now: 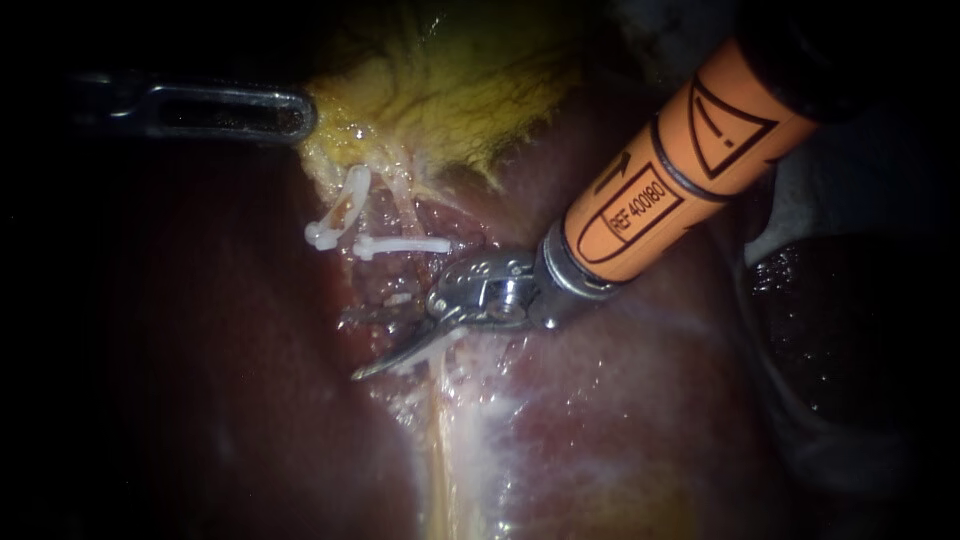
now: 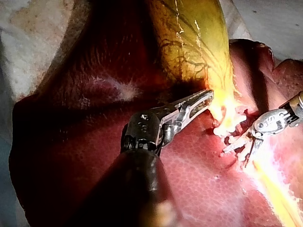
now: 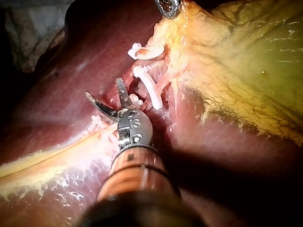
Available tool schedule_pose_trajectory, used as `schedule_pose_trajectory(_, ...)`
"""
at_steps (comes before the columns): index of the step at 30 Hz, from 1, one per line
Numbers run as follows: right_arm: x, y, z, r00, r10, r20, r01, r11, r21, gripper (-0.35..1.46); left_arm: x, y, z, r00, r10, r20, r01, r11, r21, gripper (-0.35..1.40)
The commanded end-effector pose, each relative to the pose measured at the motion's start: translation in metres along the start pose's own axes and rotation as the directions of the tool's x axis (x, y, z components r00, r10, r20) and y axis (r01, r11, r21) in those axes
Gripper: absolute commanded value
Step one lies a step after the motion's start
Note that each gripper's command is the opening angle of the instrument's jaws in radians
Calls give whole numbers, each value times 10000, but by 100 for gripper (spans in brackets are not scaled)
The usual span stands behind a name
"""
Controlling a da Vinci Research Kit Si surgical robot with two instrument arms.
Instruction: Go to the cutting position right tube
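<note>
The yellow-green gallbladder (image 1: 450, 90) lies on the dark red liver (image 1: 620, 400). Pale tubes run down from its neck, carrying several white clips (image 1: 335, 210) (image 1: 402, 245). My right instrument (image 1: 352, 346) comes in on an orange shaft, its two thin blades open just below the upper two clips, beside the tube with the level clip (image 3: 149, 90). In the right wrist view the blades (image 3: 104, 90) spread wide, one tip close to that clip. My left instrument (image 1: 300, 112) is shut on the gallbladder's edge (image 2: 210, 97) and holds it up.
A pale yellow band of tissue (image 1: 450, 440) runs down the liver below the blades. A dark mass (image 1: 850, 330) lies at the far right, behind the orange shaft (image 1: 680, 170).
</note>
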Motion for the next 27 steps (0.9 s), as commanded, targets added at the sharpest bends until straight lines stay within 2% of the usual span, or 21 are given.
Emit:
schedule_pose_trajectory(1, 1, -1, -1, 10000, 0, 1, 0, 10000, 2, 91, 0, 0, 0, 10000, 2, -1, -2, 10000, 7, -35)
schedule_pose_trajectory(5, 5, -6, -4, 10000, 13, -64, -12, 10000, 52, 93, 0, 0, 0, 10000, 3, -1, -3, 10000, 7, -35)
schedule_pose_trajectory(8, 15, -15, -14, 9999, 58, -128, -57, 10000, 74, 96, 0, 0, -1, 10000, 4, -3, -4, 10000, 13, -35)
schedule_pose_trajectory(13, 34, -32, -45, 9995, 188, -253, -189, 9998, -47, 98, 0, 1, -4, 10000, 4, -11, -4, 10000, 29, -35)
schedule_pose_trajectory(16, 39, -37, -65, 9992, 253, -320, -258, 9996, -138, 98, 0, 1, -4, 10000, 3, -11, -3, 10000, 30, -35)
schedule_pose_trajectory(22, 32, -34, -98, 9974, 608, -395, -619, 9977, -269, 98, 0, 1, -4, 10000, 4, -12, -3, 10000, 32, -35)
schedule_pose_trajectory(27, 19, -18, -110, 9947, 923, -443, -941, 9947, -413, 98, 0, 1, -5, 10000, 4, -12, -4, 10000, 32, -35)
